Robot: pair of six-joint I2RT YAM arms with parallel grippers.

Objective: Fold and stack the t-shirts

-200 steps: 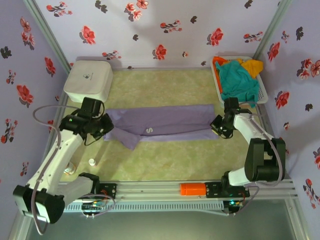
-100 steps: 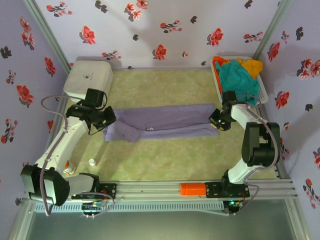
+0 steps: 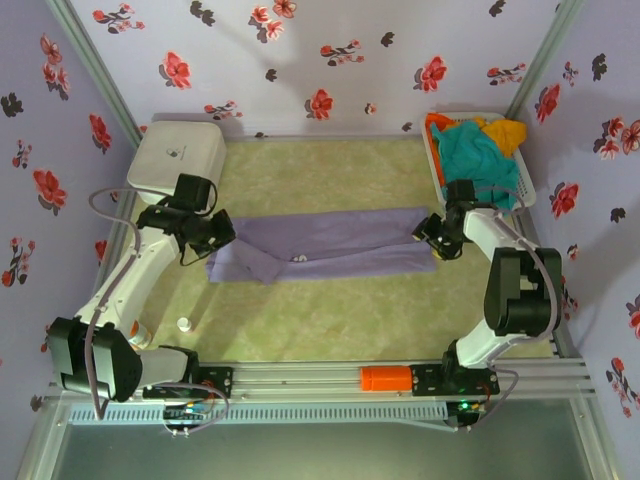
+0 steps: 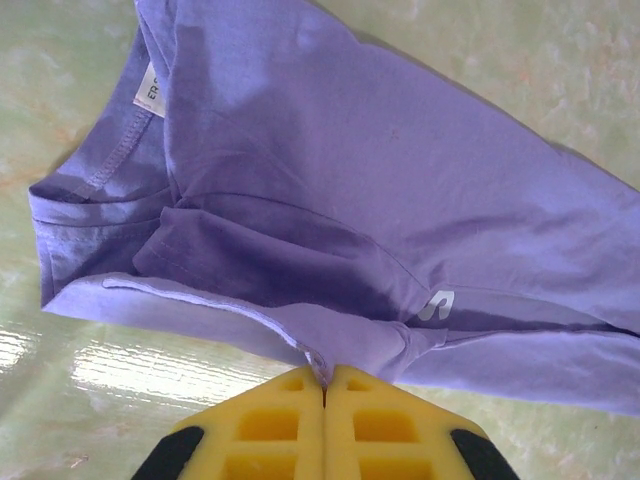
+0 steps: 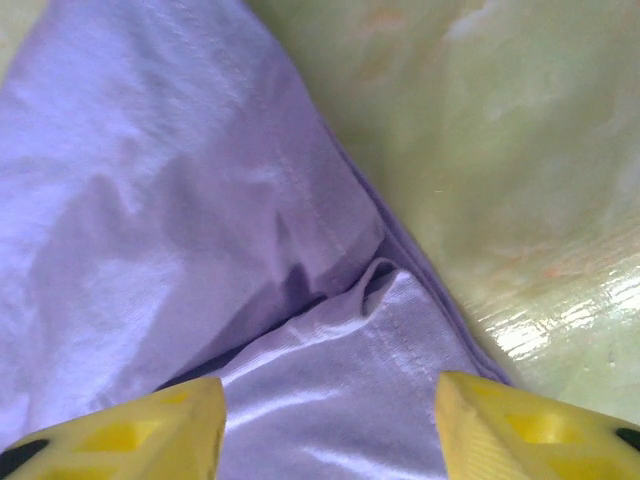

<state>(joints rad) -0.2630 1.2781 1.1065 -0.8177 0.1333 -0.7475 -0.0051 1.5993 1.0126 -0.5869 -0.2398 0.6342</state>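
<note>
1. My right end effector [image 5: 330, 425] has just let go: its yellow pads stand well apart with nothing between them, hovering over the hem end of the lavender t-shirt [image 3: 330, 240], which a second ago it had pinched.
2. My left end effector [image 4: 325, 385] has not let go. Its pads are pressed together on a fold of the cloth edge near the collar end, beside the small white chest mark.
3. Both arms have carried the near edge away from me, so the shirt now lies as a long narrow band across the middle of the tabletop [image 3: 330, 320]. I judge the lengthwise fold laid down on the right side, and the left release still due.
4. The white basket [image 3: 528, 188] at the far right holds a crumpled teal shirt [image 3: 475, 155], an orange shirt [image 3: 437, 124] and a yellow shirt [image 3: 508, 132], all unfolded.
5. The white box [image 3: 177, 160] at the far left is shut, so I cannot see inside.
</note>
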